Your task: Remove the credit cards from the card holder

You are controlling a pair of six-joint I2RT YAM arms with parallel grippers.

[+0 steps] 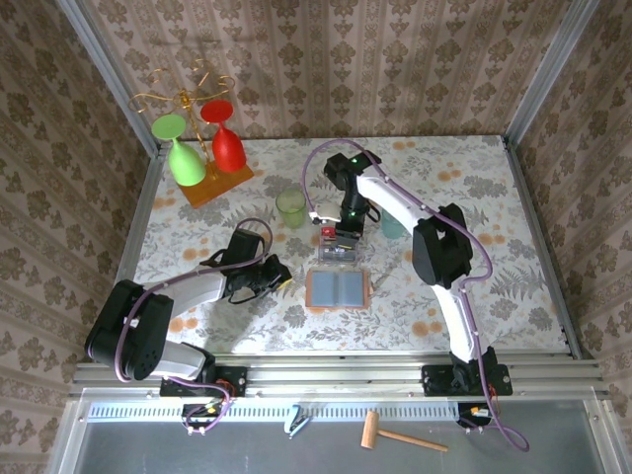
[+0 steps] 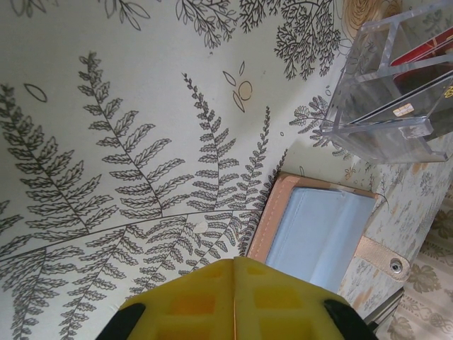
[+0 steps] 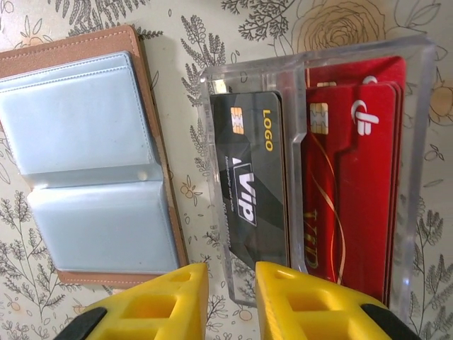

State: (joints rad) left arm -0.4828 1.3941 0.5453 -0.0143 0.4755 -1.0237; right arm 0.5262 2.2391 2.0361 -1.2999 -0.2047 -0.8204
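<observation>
A wooden mallet (image 1: 398, 435) lies on the grey ledge in front of the arm bases. On the floral worktop (image 1: 518, 286), the left claw (image 1: 281, 278) sits low and left of centre. In its wrist view its yellow fingers (image 2: 191, 301) are pressed together with only a thin seam between them and grip nothing; their lower part is cut off by the frame edge.

Just right of it the card holder (image 1: 336, 289) lies flat and open, salmon-pink rim around grey-blue pockets. In the left wrist view those fingers hide its near corner, and its snap tab (image 2: 386, 258) sticks out at one side.

Just beyond the holder stands a clear plastic tray (image 1: 338, 252), close to it though I cannot tell whether they touch. The credit cards (image 3: 354, 184) lie in this tray. A dark grey card (image 3: 255, 191) marked "VIP" and "LOGO" fills one compartment. Overlapping red ones fill the next, too closely stacked to count.

The right claw (image 1: 339, 235) hangs over the tray and covers its far part in the top view. In its wrist view its fingers (image 3: 159, 301) stand apart with nothing between them, and they mask the near ends of the cards.

Farther back a green cup (image 1: 291, 207) stands left of the claw. A rack (image 1: 212, 183) with a green and a red glass sits at the far left corner.
</observation>
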